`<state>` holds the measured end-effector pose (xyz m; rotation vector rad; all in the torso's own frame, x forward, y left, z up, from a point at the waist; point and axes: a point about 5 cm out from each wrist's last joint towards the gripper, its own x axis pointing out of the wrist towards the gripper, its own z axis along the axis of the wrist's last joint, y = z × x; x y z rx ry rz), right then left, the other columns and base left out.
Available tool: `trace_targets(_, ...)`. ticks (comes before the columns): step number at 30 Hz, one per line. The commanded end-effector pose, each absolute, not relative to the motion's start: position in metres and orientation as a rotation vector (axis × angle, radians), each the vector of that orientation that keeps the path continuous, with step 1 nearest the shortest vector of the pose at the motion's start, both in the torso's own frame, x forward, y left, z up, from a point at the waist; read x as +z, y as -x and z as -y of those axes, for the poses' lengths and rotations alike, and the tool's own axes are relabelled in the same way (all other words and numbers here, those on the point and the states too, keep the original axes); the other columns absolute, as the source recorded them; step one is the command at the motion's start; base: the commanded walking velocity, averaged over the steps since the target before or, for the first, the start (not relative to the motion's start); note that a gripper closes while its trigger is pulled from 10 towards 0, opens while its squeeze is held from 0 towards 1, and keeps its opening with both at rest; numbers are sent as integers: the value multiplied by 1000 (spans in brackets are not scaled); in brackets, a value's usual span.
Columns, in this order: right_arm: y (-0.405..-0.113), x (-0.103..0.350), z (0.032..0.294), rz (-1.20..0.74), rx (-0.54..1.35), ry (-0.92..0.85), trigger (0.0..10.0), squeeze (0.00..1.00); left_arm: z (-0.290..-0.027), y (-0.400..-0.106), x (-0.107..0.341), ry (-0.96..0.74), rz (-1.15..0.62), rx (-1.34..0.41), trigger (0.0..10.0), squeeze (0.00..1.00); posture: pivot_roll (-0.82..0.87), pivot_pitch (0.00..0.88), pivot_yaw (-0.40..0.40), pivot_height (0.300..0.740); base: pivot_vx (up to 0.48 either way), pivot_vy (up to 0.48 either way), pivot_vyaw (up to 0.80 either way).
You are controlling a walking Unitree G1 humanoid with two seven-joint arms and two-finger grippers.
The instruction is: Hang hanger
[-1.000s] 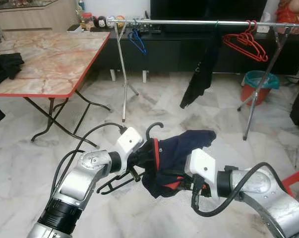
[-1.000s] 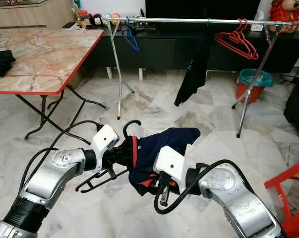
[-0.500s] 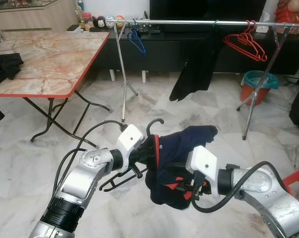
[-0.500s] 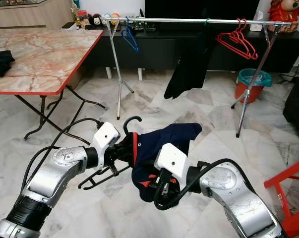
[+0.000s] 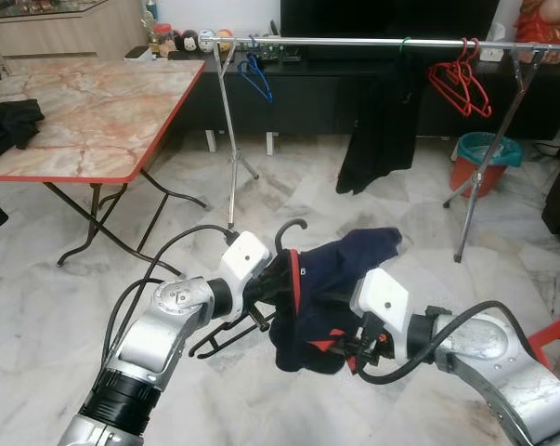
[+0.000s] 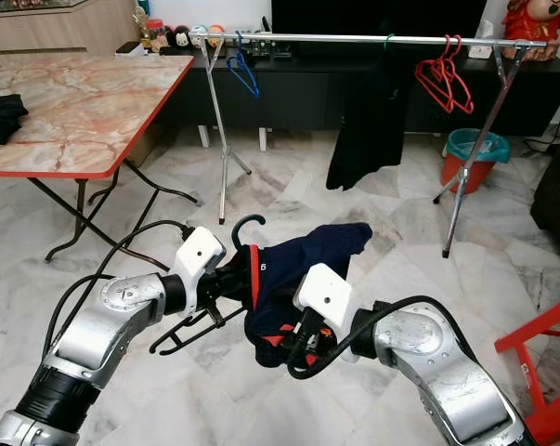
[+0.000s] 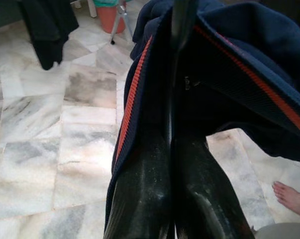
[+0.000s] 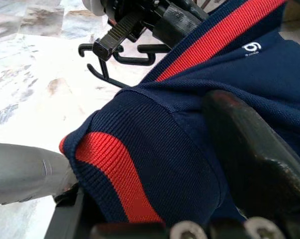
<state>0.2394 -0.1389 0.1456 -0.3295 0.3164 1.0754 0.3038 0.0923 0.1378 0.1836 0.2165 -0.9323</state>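
1. Left gripper (image 7: 170,164) well above the marble floor (image 5: 38,307), fingers (image 7: 140,194) pressed together on the black hanger (image 5: 233,336) inside the navy shirt (image 5: 331,279).
2. Right gripper (image 8: 209,164) clamped on the shirt's red-striped hem.
3. Clothes rail (image 5: 354,41) well beyond, carrying red hangers (image 5: 458,79).

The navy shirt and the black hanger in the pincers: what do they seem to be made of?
The navy shirt looks like knitted pique fabric, matte, with ribbed red trim; the weave texture shows in the right wrist view. The black hanger looks like moulded plastic, slightly glossy, with notched arms, though coated metal cannot be ruled out.
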Motion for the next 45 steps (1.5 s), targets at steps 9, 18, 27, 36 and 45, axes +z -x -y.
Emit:
trace_targets(9, -232, 138, 141, -289, 976, 246, 10000, 1000, -100, -321, 164, -131, -61, -796, 10000, 0, -60, 0, 46, 740, 0, 0, 0)
trace_targets(18, -229, 129, 147, -250, 815, 117, 10000, 698, -104, -336, 178, -26, 12, -673, 10000, 0, -67, 0, 47, 740, 0, 0, 0)
trace_targets(27, -234, 115, 154, -244, 692, 10, 10000, 0, -103, -336, 179, -2, 20, -665, 10000, 0, -61, 0, 43, 740, 0, 0, 0)
trace_targets(36, -260, 124, 180, -150, 424, 36, 10000, 0, -99, -319, 166, -64, -71, -877, 10000, 0, -63, 0, 42, 740, 0, 0, 0)
trace_targets(45, -285, 123, 208, -170, 207, 142, 10000, 0, -108, -300, 150, -104, -180, -1004, 10000, 0, -45, 0, 32, 740, 0, 0, 0)
